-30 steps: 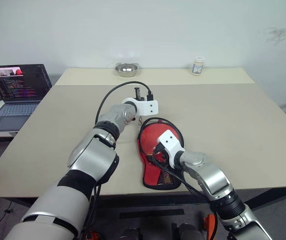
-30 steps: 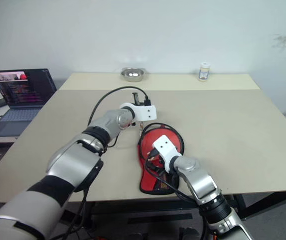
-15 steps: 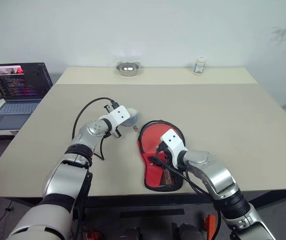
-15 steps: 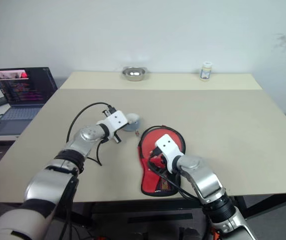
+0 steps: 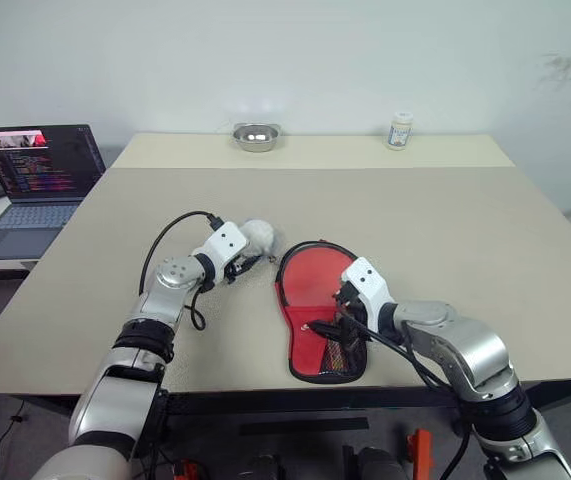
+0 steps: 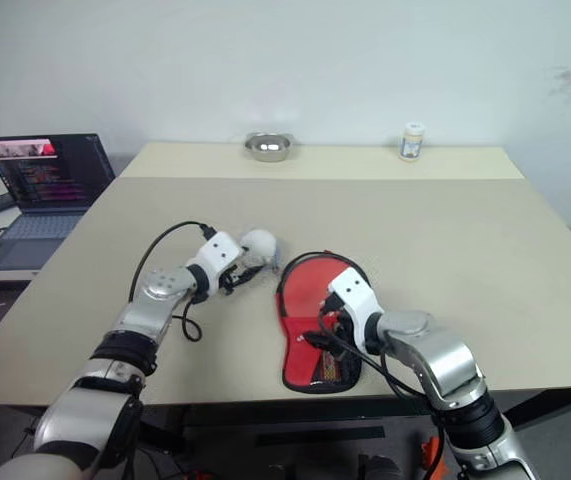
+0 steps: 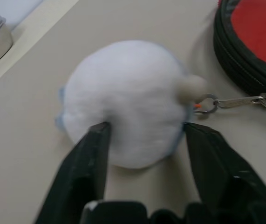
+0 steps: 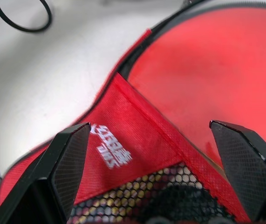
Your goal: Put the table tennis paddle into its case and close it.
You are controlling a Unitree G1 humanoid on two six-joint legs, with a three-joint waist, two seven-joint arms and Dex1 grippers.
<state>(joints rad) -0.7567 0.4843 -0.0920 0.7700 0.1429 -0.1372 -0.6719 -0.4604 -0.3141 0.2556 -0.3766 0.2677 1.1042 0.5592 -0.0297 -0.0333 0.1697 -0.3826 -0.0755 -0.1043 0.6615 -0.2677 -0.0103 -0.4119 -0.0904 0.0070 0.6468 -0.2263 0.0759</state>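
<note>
At the near edge of the table (image 5: 525, 300), the case (image 5: 317, 315) lies flat, red mesh side up, narrow end toward that edge. Its zip stands open round the wide end, and the red face of the table tennis paddle (image 8: 216, 70) shows inside; the handle cannot be seen. The right gripper (image 5: 337, 318) hovers over the case's narrow end with fingers spread wide, holding nothing, and has edged slightly to the right. Just left of the case's wide end, the left gripper (image 7: 144, 140) has moved left from just beyond the case and now sits low, its fingers parted either side of a white fluffy pom-pom (image 7: 128, 100) on the zip pull's ring, seemingly touching but not squeezing it. Judgement: insertion looks complete; closing remains, and pulling this pom-pom appears the intended means. A steel bowl (image 5: 254, 137) and a small bottle (image 5: 398, 130) stand at the far edge.
</note>
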